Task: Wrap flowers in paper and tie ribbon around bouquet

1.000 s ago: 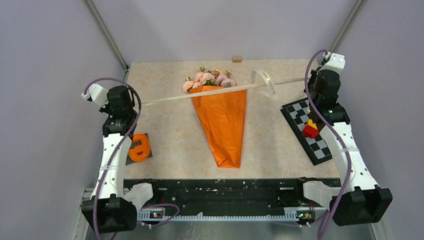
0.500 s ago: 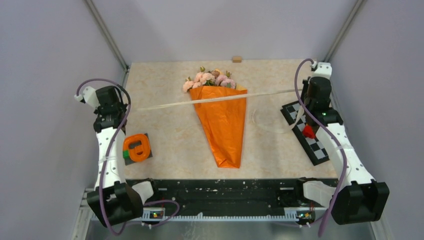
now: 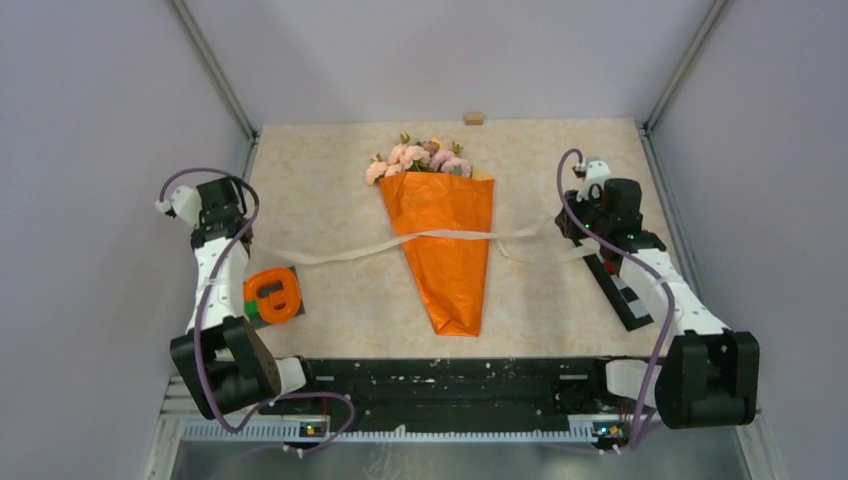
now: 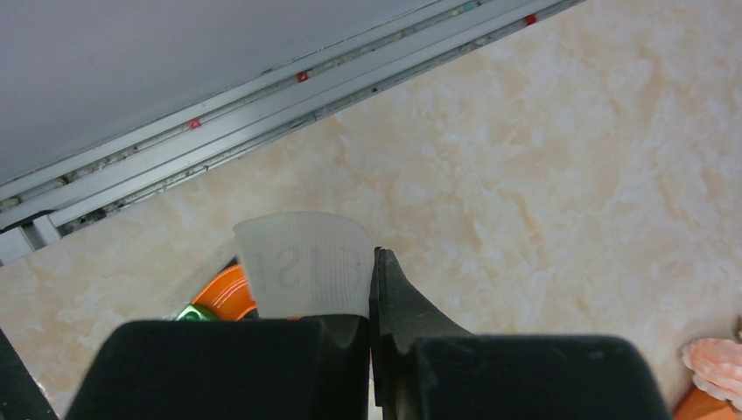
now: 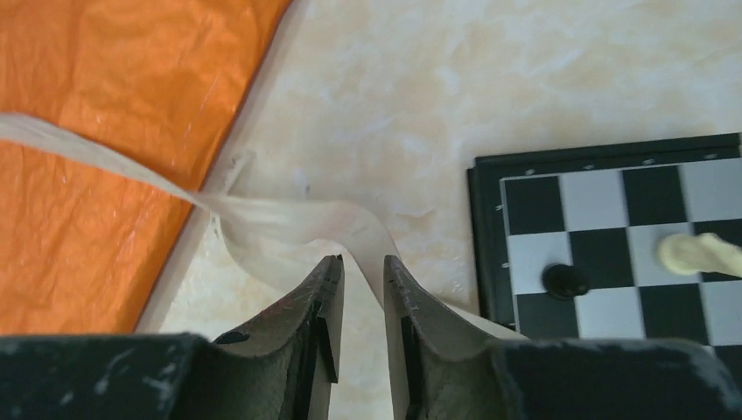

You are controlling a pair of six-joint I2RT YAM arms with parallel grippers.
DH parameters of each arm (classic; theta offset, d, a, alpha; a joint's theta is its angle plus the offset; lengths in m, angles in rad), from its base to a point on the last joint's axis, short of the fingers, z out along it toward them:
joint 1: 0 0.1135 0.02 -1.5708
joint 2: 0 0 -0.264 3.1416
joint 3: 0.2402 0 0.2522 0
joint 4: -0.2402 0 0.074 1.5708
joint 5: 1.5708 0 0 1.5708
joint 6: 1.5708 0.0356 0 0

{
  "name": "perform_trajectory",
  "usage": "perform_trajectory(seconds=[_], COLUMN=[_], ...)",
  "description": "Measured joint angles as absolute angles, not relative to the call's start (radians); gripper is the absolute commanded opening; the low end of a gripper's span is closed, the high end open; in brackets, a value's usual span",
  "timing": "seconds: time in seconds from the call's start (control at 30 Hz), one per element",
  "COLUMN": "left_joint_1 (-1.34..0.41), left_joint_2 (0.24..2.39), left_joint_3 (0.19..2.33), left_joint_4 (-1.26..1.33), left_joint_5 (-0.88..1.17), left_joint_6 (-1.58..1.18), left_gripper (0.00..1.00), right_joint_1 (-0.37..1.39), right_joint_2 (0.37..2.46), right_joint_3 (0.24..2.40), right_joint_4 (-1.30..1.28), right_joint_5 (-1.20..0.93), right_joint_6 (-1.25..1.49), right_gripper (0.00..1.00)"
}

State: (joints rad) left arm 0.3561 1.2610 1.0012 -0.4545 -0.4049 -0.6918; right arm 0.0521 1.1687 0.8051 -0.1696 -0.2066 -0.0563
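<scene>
The bouquet lies flat mid-table, its pink flowers [image 3: 420, 158] topping a cone of orange paper [image 3: 446, 250] that narrows toward me. The cream ribbon [image 3: 345, 252] drapes slack across the middle of the cone from left to right. My left gripper [image 3: 232, 232] at the table's left edge is shut on one end of the ribbon [image 4: 302, 262], which arches up beside the closed left gripper [image 4: 374, 262]. My right gripper [image 3: 592, 228] hovers low by the cone's right side. In the wrist view the right gripper [image 5: 360, 260] stands slightly open, with the ribbon [image 5: 289, 214] running loose through the gap.
An orange-and-green object [image 3: 272, 297] sits near the left arm, its edge also showing as the orange-and-green object [image 4: 226, 296]. A chessboard [image 3: 620, 285] lies under the right arm; the chessboard [image 5: 612, 219] carries a black piece [image 5: 564, 280] and a cream piece [image 5: 700, 254]. A small wooden block [image 3: 474, 118] rests at the far edge.
Both grippers came down and toward me. The ribbon slid from the cone's top to its middle and went slack. The right jaws parted a little.
</scene>
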Motion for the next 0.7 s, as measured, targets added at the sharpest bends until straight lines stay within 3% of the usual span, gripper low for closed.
perform_trajectory(seconds=[0.03, 0.1, 0.13, 0.17, 0.27, 0.6, 0.7], left_joint_1=[0.356, 0.356, 0.356, 0.356, 0.357, 0.343, 0.34], left_joint_2=[1.275, 1.292, 1.298, 1.302, 1.305, 1.235, 1.19], left_joint_3=[1.001, 1.001, 1.003, 1.007, 1.035, 1.126, 1.136], left_joint_4=[-0.463, -0.486, -0.501, -0.517, -0.566, -0.656, -0.637], left_joint_5=[-0.41, -0.422, -0.429, -0.437, -0.437, -0.323, -0.195], left_joint_6=[-0.699, -0.707, -0.711, -0.72, -0.742, -0.708, -0.649], left_gripper=[0.16, 0.71, 0.92, 0.97, 0.99, 0.99, 0.99], right_joint_1=[0.052, 0.052, 0.052, 0.052, 0.052, 0.052, 0.065], right_joint_2=[1.188, 1.216, 1.227, 1.233, 1.229, 1.169, 1.17], right_joint_3=[0.788, 0.764, 0.758, 0.756, 0.756, 0.796, 0.799], right_joint_4=[-0.168, -0.17, -0.176, -0.184, -0.181, -0.168, -0.136], right_joint_5=[-0.243, -0.277, -0.283, -0.286, -0.281, -0.272, -0.291], right_joint_6=[-0.052, -0.038, -0.034, -0.027, 0.004, 0.127, 0.168], right_gripper=[0.46, 0.68, 0.75, 0.82, 0.91, 0.92, 0.93])
